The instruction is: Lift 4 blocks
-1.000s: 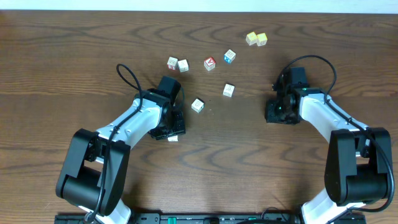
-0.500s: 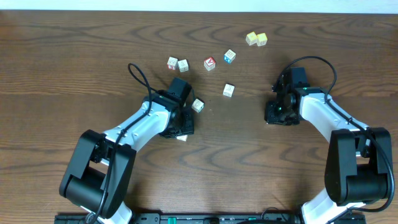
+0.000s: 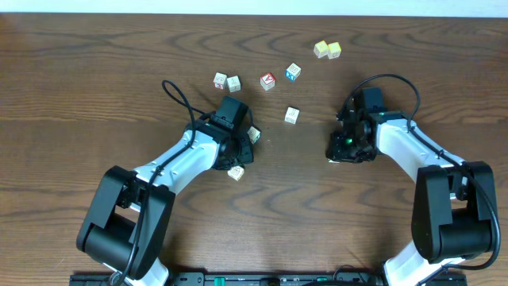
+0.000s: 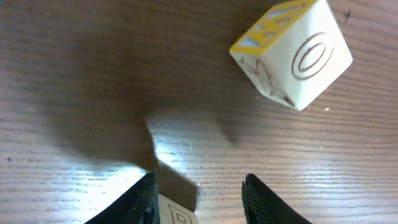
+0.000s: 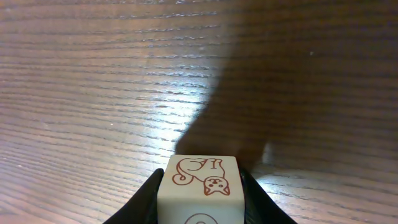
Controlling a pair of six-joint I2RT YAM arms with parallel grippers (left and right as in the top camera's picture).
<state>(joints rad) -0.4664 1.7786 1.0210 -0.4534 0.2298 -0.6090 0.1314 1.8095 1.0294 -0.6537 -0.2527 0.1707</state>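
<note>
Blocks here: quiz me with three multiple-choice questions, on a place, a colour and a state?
1. The two yellowish cubes lie: A) between the arm bases B) at the far side, side by side C) stacked.
2. The drawing on the block in the right gripper is: A) reddish-brown B) green C) blue.
3. The right gripper is: A) open and empty B) out of sight C) closed on a block.
B: overhead shows them side by side; A: the right wrist view shows it; C: its fingers press the block's sides.
</note>
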